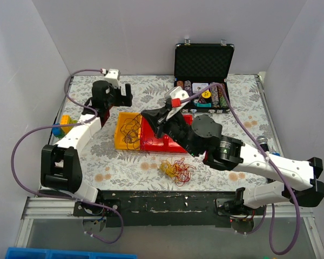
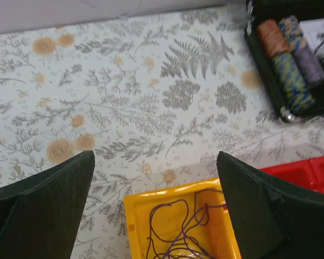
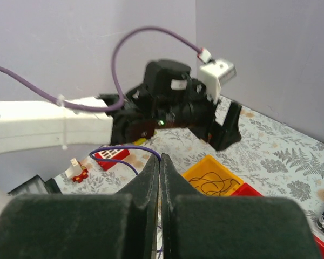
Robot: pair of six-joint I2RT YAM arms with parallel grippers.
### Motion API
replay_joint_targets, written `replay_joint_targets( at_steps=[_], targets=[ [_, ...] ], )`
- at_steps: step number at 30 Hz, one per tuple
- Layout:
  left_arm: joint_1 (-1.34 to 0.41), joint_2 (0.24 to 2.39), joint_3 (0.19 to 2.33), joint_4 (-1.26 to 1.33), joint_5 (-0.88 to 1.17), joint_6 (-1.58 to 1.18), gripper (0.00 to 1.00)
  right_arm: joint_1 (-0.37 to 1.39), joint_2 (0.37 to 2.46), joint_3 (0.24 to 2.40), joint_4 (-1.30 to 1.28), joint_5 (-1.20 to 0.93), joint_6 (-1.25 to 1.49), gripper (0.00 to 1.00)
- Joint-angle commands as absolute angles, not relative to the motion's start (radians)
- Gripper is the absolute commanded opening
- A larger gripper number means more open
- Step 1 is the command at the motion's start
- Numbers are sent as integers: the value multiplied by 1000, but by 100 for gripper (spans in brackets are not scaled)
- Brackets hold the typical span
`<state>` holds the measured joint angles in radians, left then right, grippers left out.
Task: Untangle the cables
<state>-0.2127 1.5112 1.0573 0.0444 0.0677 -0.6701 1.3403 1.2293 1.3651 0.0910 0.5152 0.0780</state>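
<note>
A ball of yellow, red and orange cables (image 1: 176,171) lies on the floral cloth near the front edge. A thin purple cable (image 1: 130,133) lies in loops in the yellow tray (image 1: 119,141), next to a red tray (image 1: 151,144). My right gripper (image 1: 149,117) hangs over the seam of the two trays. In the right wrist view it (image 3: 160,159) is shut on a purple cable (image 3: 124,154) that loops out to the left. My left gripper (image 1: 122,97) is open and empty over the yellow tray's far rim (image 2: 173,193), above the purple cable (image 2: 175,229).
An open black case of poker chips (image 1: 204,70) stands at the back, also in the left wrist view (image 2: 291,59). A yellow and blue block (image 1: 62,125) sits at the left edge. Small red toy pieces (image 3: 110,156) lie on the cloth. White walls enclose the table.
</note>
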Motion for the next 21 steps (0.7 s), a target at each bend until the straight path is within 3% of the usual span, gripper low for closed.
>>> replay_joint_targets(
  at_steps=[1,11,21],
  targets=[
    [-143,1462,1213,-126,214,-768,98,1287,1293,1422,61,523,84,1],
    [-14,1379,1370,-299,244,-890,98,1083,1551,1542,92,290,158,1],
    [-14,1290,1276,-276,186,-884,98,977,1830,1684,80,203,239,1]
  ],
)
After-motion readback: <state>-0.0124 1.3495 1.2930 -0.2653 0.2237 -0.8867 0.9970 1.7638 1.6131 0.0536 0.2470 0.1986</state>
